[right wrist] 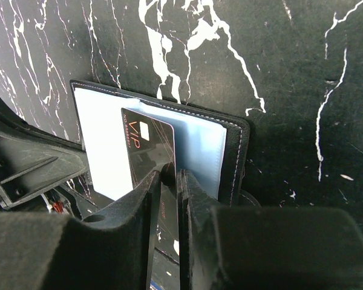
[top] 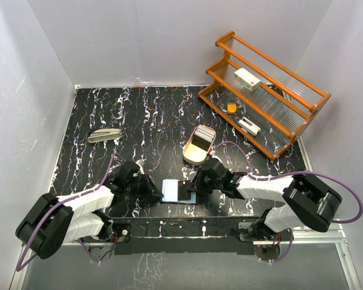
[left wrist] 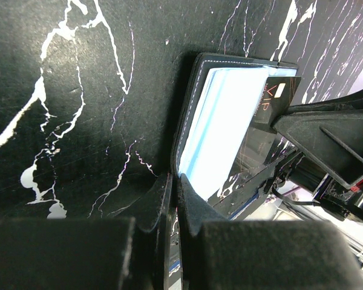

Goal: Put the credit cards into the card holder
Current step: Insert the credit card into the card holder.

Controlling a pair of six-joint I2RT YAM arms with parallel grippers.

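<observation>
The card holder (top: 171,190) lies open on the black marbled table between the two arms, its pale blue inner face up. My left gripper (left wrist: 175,181) is shut at the left edge of the card holder (left wrist: 193,90). A black credit card (right wrist: 151,145) with "VIP" printed on it lies flat on top of the open card holder (right wrist: 233,157). My right gripper (right wrist: 176,175) has its jaws slightly apart, with the right long edge of that card at the narrow gap. The same card (left wrist: 272,99) shows in the left wrist view.
A cream oval-ended tray (top: 193,158) with a dark card in it stands just behind the right gripper (top: 196,184). A wooden rack (top: 266,90) at the back right holds a white box (top: 247,78) and small items. A grey object (top: 104,135) lies at the left.
</observation>
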